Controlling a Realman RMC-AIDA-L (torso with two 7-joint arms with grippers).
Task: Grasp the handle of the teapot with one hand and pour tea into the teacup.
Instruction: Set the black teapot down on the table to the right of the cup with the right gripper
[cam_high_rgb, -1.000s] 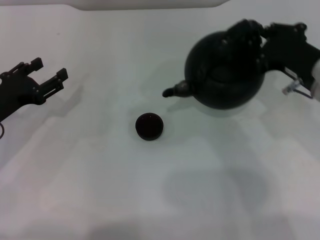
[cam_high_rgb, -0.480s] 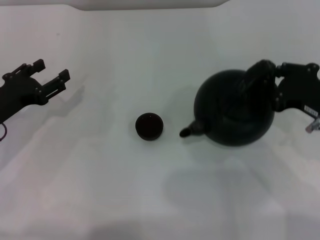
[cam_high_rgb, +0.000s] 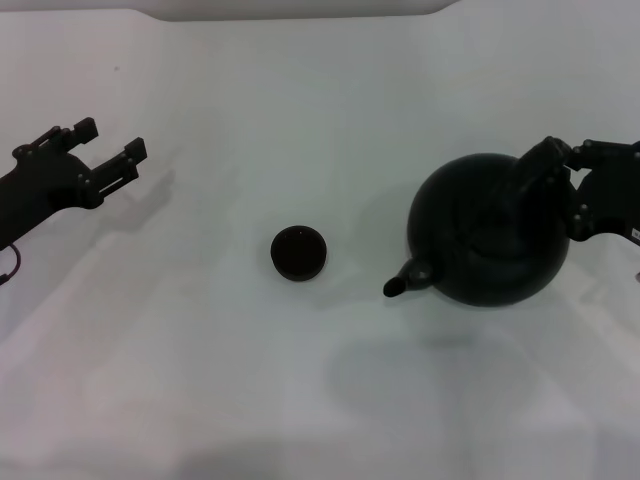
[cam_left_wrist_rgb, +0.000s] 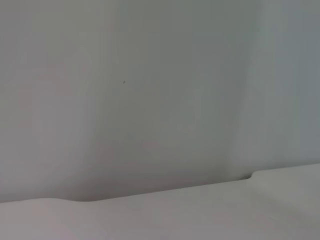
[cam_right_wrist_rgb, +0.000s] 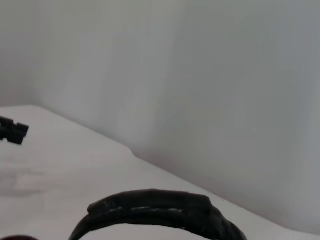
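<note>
The round black teapot (cam_high_rgb: 490, 245) is at the right of the head view, its spout (cam_high_rgb: 403, 284) pointing toward the near left. My right gripper (cam_high_rgb: 560, 185) is shut on the arched black handle (cam_high_rgb: 535, 172) at the pot's right top. The handle also shows in the right wrist view (cam_right_wrist_rgb: 160, 210). I cannot tell whether the pot rests on the table. The small dark teacup (cam_high_rgb: 298, 253) stands upright at the centre, left of the spout and apart from it. My left gripper (cam_high_rgb: 110, 150) is open and empty at the far left.
The white table (cam_high_rgb: 200, 380) carries only the pot and the cup. A raised white edge (cam_high_rgb: 300, 10) runs along the far side. One fingertip of the left gripper (cam_right_wrist_rgb: 12, 131) shows far off in the right wrist view.
My right gripper has carried the teapot to the right and toward the near edge. The spout has drawn away from the cup and tipped toward the near left. The left arm has barely moved.
</note>
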